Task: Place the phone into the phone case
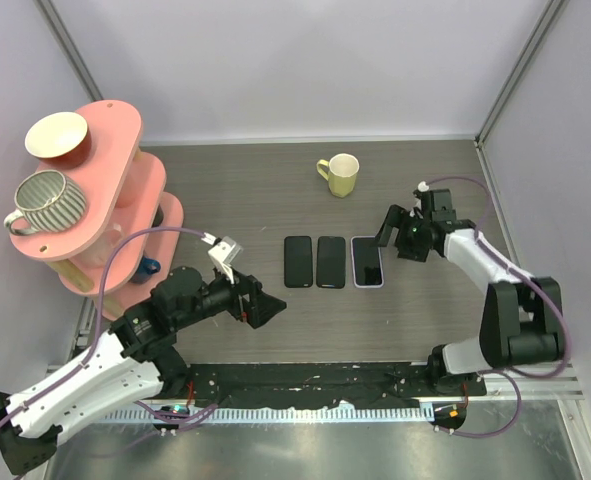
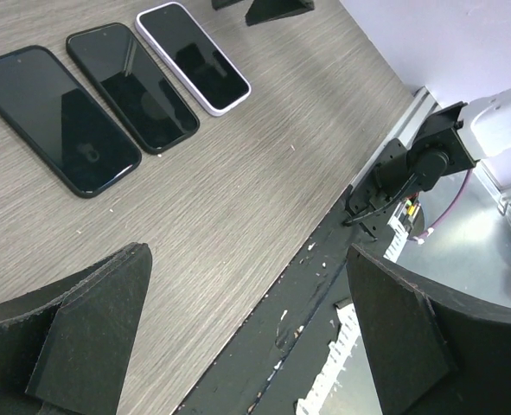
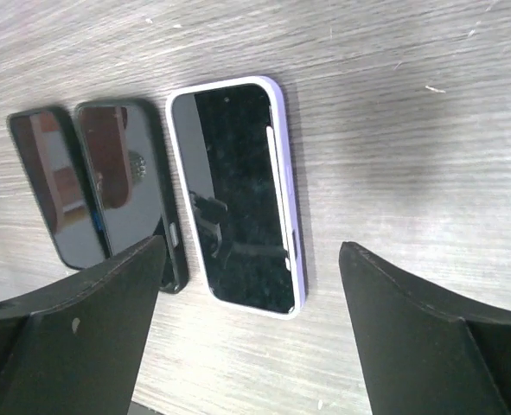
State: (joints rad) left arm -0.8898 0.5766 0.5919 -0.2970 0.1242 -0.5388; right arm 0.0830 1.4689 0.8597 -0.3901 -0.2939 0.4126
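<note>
The job looks all but finished. The phone (image 3: 238, 199) lies face up on the table (image 1: 235, 190) with the pale lilac case (image 3: 295, 233) wrapped round its edges. It is the right-hand one of a row of three, just beside two black phones (image 1: 297, 261) (image 1: 331, 261) that lie flat and apart from either arm.

The right hand (image 1: 400, 238) hangs close above the cased phone with its fingers spread. It is pinching nothing, and its wrist view shows the phone lying free between them. The left hand (image 1: 263, 305) sits well back towards the near edge, also spread wide and empty.

From these angles I cannot tell whether every corner of the phone is fully pushed home in the case. A final press may be the only thing left, and otherwise only pulling the arm clear.
</note>
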